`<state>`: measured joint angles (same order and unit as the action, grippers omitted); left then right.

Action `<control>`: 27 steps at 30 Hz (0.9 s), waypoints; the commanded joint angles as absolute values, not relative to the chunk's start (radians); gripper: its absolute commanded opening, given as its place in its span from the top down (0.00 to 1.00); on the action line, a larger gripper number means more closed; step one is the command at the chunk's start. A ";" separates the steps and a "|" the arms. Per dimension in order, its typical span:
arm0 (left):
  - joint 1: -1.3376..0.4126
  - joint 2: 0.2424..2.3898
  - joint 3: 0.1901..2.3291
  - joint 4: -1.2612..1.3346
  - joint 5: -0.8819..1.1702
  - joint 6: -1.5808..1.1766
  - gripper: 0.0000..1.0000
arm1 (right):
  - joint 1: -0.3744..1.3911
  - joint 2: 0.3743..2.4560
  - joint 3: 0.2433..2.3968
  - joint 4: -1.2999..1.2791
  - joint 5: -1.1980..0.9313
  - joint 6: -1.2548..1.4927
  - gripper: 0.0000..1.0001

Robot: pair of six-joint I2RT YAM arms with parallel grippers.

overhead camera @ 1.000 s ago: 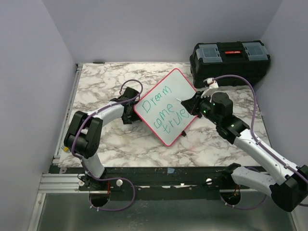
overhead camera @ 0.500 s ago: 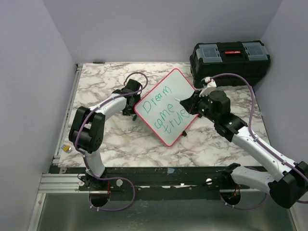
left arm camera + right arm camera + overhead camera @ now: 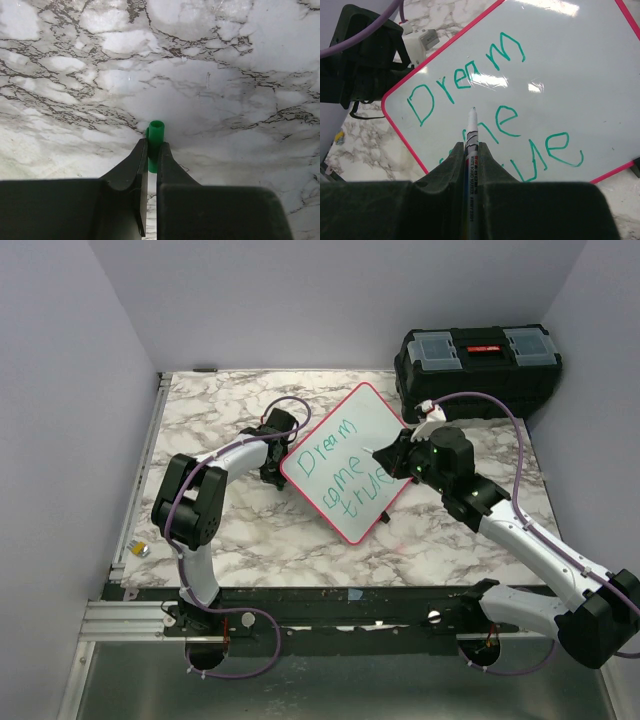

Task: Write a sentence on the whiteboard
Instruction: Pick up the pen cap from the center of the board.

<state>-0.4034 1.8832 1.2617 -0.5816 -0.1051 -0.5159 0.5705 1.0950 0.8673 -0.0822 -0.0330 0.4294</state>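
Observation:
The whiteboard [image 3: 366, 416] with its red-pink rim lies cornerwise on the marble table, and the green sentence [image 3: 342, 467] "Dream come true" is written across it. My right gripper [image 3: 397, 457] is shut on a white marker [image 3: 471, 131], whose tip points at the board between "Dream" and "come". In the right wrist view the sentence [image 3: 506, 120] leaves the whiteboard's upper right part blank. My left gripper [image 3: 272, 452] sits by the board's left corner. Its jaws [image 3: 152, 148] are shut on a small green cap [image 3: 157, 129] above bare marble.
A black toolbox [image 3: 478, 364] stands at the back right corner, just behind the right arm. A small yellowish object [image 3: 141, 549] lies at the table's left edge. A metal rail [image 3: 150, 455] runs along that edge.
The left gripper has closed on the green cap, and it is still by the board's left corner. The right arm with the marker has barely moved.

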 commanded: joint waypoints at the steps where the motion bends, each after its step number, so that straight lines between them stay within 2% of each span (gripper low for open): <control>1: -0.411 1.901 1.217 -0.556 -0.104 -0.525 1.00 | 0.578 1.113 0.909 -0.099 -0.034 0.429 0.99; 5: -0.411 1.873 1.212 -0.552 -0.091 -0.516 1.00 | 0.578 1.124 0.919 -0.098 -0.047 0.427 0.99; 22: -0.383 1.475 1.118 -0.487 -0.026 -0.362 1.00 | 0.578 1.141 0.987 -0.060 -0.222 0.412 0.99; 27: -0.375 1.370 1.103 -0.485 -0.147 -0.290 1.00 | 0.578 1.158 1.009 -0.058 -0.254 0.411 0.99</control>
<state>-0.3855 1.4631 1.1175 -0.5095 -0.0662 -0.3752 0.5705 1.1427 0.9646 -0.0772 -0.1883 0.4252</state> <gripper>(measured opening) 0.069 0.123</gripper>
